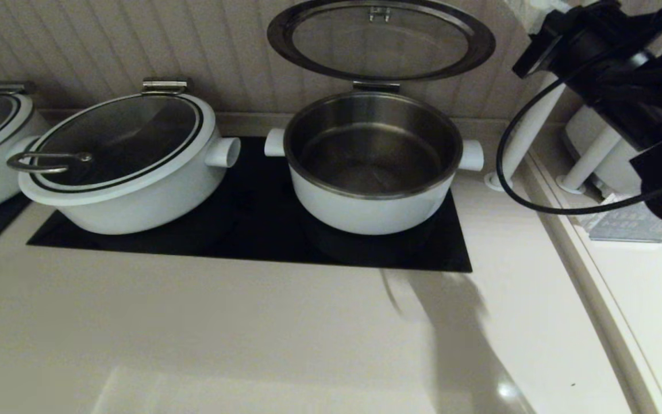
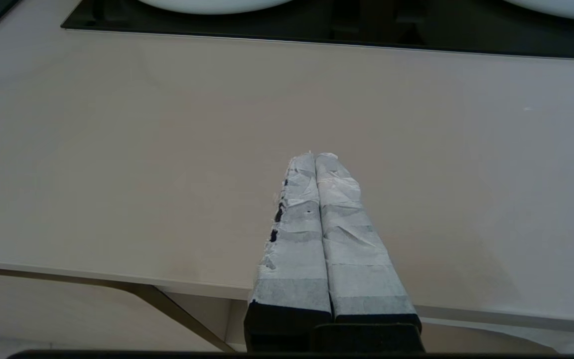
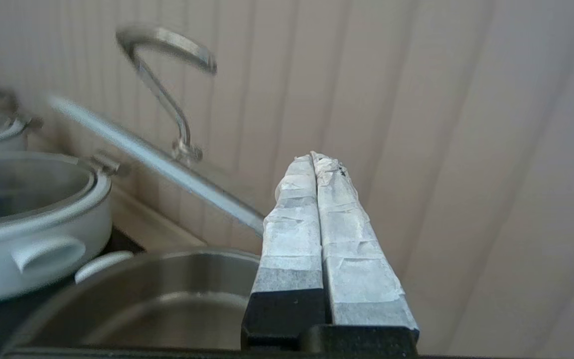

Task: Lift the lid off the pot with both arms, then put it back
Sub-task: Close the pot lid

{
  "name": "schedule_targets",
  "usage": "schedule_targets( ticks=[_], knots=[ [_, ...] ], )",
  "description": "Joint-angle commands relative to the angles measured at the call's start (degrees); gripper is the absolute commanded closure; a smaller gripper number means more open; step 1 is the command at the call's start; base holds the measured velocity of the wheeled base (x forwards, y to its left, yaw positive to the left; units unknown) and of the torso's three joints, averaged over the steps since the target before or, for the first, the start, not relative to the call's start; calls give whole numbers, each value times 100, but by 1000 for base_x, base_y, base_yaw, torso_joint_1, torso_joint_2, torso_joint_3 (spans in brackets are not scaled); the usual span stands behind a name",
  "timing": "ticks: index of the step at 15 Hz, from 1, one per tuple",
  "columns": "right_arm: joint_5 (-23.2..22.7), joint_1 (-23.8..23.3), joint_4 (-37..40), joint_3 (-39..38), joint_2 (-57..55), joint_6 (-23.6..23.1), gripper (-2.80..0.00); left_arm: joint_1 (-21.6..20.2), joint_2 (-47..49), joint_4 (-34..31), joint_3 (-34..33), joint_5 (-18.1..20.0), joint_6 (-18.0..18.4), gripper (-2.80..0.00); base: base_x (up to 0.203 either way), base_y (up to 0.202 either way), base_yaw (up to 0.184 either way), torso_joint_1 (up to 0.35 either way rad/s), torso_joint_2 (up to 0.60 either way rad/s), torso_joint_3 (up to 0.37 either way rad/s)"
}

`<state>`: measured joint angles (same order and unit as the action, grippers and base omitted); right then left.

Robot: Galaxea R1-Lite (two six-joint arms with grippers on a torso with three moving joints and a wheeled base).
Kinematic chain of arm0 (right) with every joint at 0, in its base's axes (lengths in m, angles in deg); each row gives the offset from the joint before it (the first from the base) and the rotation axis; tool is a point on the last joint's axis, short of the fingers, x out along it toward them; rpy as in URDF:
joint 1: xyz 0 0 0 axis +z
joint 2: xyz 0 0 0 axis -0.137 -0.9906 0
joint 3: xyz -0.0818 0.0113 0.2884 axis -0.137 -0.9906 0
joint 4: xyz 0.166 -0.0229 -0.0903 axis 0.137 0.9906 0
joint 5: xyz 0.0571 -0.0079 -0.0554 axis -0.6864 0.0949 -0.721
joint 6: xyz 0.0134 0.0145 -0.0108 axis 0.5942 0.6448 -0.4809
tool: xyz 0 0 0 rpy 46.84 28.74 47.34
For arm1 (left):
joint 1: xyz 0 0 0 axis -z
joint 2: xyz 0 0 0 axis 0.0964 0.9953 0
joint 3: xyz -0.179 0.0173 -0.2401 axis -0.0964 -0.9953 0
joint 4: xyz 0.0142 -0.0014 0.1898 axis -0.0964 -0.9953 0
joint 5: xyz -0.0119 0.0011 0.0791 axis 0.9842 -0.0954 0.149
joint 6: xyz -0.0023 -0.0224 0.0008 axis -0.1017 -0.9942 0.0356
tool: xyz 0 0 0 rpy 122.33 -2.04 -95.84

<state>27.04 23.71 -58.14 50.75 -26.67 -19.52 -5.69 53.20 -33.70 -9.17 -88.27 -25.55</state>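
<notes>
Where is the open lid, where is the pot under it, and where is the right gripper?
lid (image 1: pixel 331 43): head view, on the glass pane, left of centre.
pot (image 1: pixel 365 210): head view, on its white front wall.
right gripper (image 3: pixel 314 157): right wrist view, at its fingertips.

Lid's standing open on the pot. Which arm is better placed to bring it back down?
Right. The right gripper, fingers shut, is raised beside the propped-open lid; the left gripper hangs over bare counter, short of the pot.
</notes>
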Motion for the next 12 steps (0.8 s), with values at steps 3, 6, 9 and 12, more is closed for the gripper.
schedule_targets(
  ticks=[3, 6, 9, 12],
  knots=[
    [-229, -297, -63, 91, -247, -9, 0, -2, -2, 3, 0, -2, -5, 0, 0, 0, 0, 0, 0, 0],
    [-432, -407, -102, 126, -366, -18, 0, -2, 4, 3, 0, -2, -5, 0, 0, 0, 0, 0, 0, 0],
    [-469, -406, -111, 127, -433, -26, 0, -2, -2, 3, 0, -2, -5, 0, 0, 0, 0, 0, 0, 0],
    [-516, -397, -122, 66, -433, -45, 0, -2, -2, 3, 0, -2, -5, 0, 0, 0, 0, 0, 0, 0]
  ],
)
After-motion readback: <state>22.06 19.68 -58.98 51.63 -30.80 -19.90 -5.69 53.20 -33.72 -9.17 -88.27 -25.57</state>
